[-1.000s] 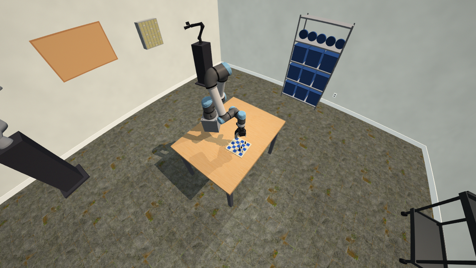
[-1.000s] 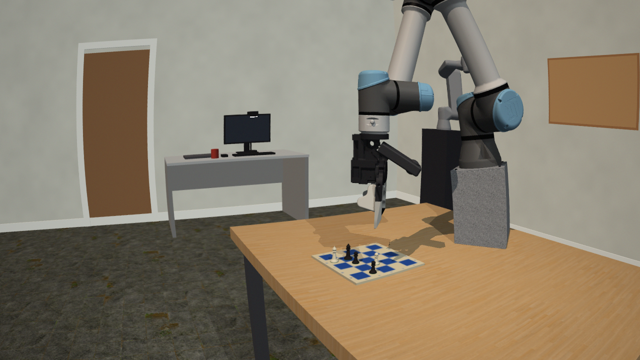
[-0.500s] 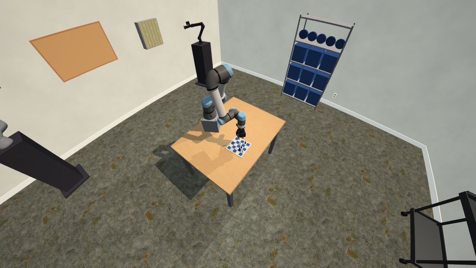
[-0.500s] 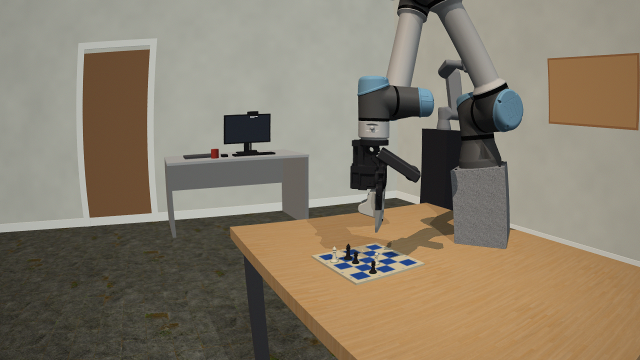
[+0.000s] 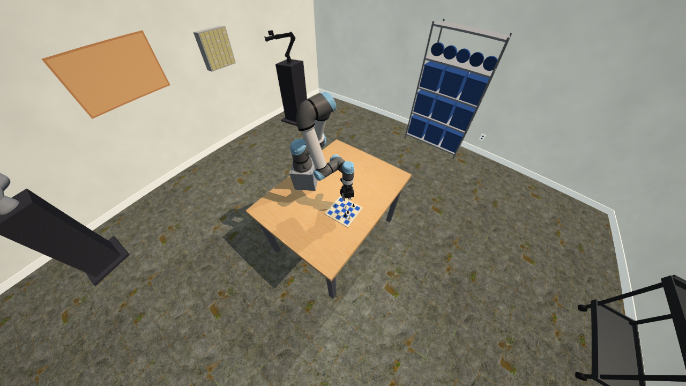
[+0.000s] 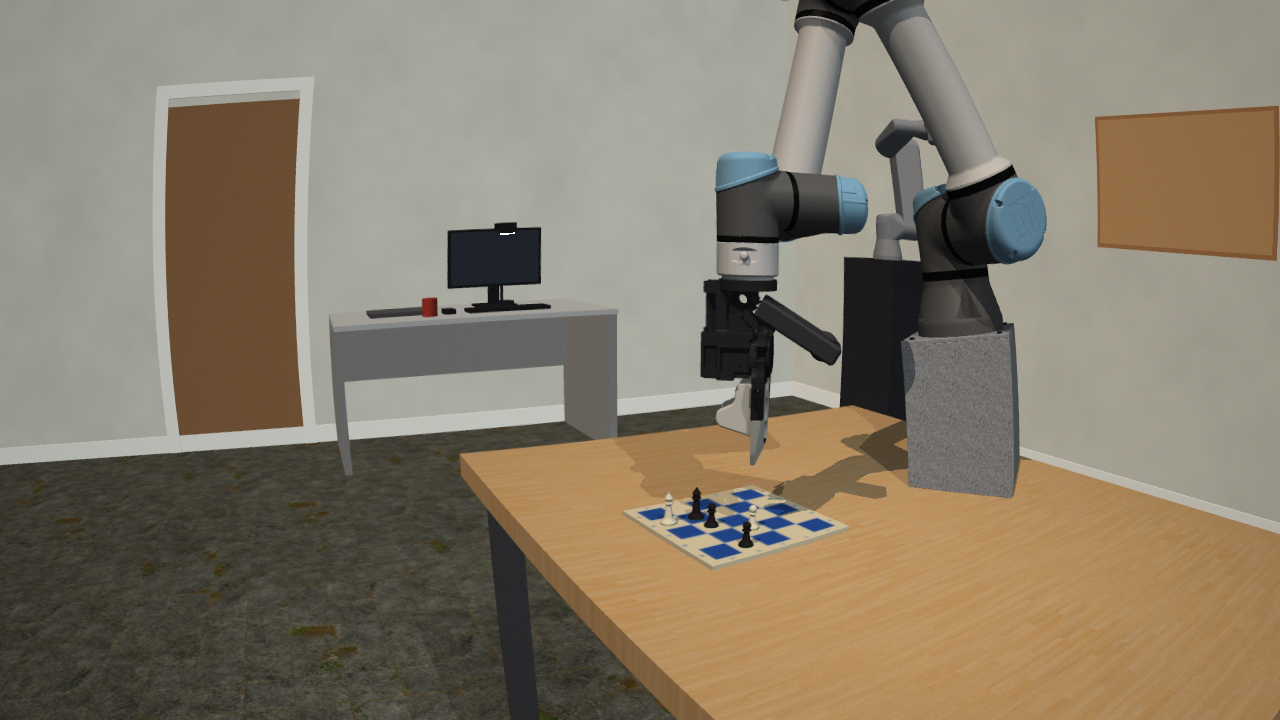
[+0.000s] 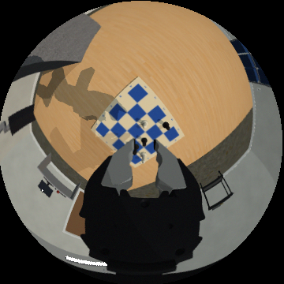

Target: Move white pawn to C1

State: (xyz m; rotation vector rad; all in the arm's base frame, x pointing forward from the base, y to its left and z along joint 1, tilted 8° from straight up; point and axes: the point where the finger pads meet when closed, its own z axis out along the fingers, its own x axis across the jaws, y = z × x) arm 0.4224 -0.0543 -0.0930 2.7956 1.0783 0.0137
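The small blue-and-cream chessboard (image 6: 716,558) (image 5: 335,214) (image 7: 138,92) lies on the wooden table. The white pawn (image 6: 753,516) (image 7: 144,123) stands upright near the board's middle. A taller white piece (image 6: 668,507) (image 7: 143,155) stands at one corner, with two black pieces (image 6: 695,504) (image 6: 711,515) beside it. A third black piece (image 6: 745,534) (image 7: 166,125) stands apart. My gripper (image 6: 756,454) (image 5: 348,195) (image 7: 144,140) hangs well above the board. Its fingers are narrowed to a small gap and hold nothing.
The arm's grey pedestal (image 6: 962,411) stands on the table behind the board. The table's front edge (image 6: 572,546) runs close to the board's left side.
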